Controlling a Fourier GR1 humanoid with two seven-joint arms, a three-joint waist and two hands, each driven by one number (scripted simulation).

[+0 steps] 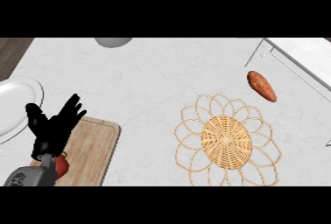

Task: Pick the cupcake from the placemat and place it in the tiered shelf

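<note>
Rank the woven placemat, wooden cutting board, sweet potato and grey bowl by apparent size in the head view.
1. woven placemat.
2. wooden cutting board, partly under the left hand.
3. sweet potato and grey bowl: unsure, since the bowl is cut off at the view's top.

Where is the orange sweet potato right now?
In the head view, the sweet potato lies on the counter at upper right, between the woven placemat and the white tiered shelf.

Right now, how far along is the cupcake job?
Done: no cupcake shows on the placemat, so the pick looks done. In hand: the left hand is open over the cutting board; the right hand is out of view. Left: no cupcake shows on the tiered shelf's visible corner.
</note>
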